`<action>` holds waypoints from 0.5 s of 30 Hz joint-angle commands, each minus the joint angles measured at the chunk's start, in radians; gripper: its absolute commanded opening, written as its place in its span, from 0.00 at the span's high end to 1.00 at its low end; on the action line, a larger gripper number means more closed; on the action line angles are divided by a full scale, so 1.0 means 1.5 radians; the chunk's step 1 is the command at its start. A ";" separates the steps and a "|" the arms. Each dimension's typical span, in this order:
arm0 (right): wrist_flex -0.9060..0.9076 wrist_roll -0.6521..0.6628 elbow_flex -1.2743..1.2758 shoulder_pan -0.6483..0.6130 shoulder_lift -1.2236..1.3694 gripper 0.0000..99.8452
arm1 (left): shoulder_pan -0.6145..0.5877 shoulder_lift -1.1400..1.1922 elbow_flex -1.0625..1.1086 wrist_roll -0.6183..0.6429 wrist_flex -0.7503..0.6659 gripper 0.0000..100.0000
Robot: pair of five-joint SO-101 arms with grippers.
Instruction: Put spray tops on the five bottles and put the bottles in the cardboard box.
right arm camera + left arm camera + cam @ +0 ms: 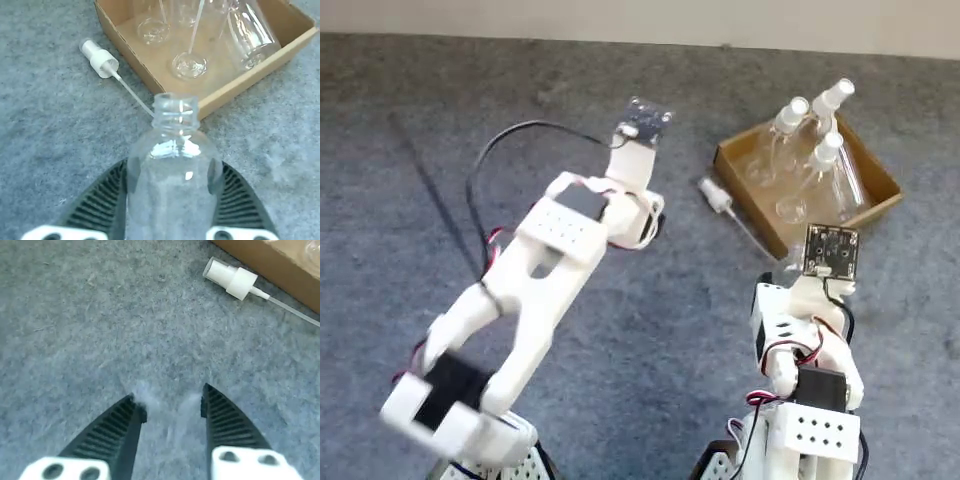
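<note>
Partly open, empty, left gripper (170, 407) sits left of the white plastic spray top (232, 277), tube apparently nearward; right gripper (172, 172) grips clear uncapped bottle (175, 145).

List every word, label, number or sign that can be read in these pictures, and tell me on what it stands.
None can be read.
The cardboard box, the clear bottles in it, the bottle held in the right gripper and the loose spray top show no print.
Any marks on the two wrist boards are too small to read.
</note>
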 commanded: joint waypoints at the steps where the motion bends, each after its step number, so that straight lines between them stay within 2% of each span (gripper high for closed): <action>1: -0.017 -0.007 -0.003 0.010 -0.013 0.87 | 0.031 0.098 -0.146 0.040 0.001 0.88; 5: -0.017 -0.005 -0.003 0.010 -0.013 0.87 | 0.060 0.172 -0.243 0.136 0.001 0.86; 9: -0.038 -0.003 0.014 0.010 -0.013 0.87 | 0.064 0.241 -0.344 0.225 0.001 0.82; 15: -0.070 -0.003 0.038 0.010 -0.013 0.87 | 0.062 0.339 -0.445 0.346 0.001 0.82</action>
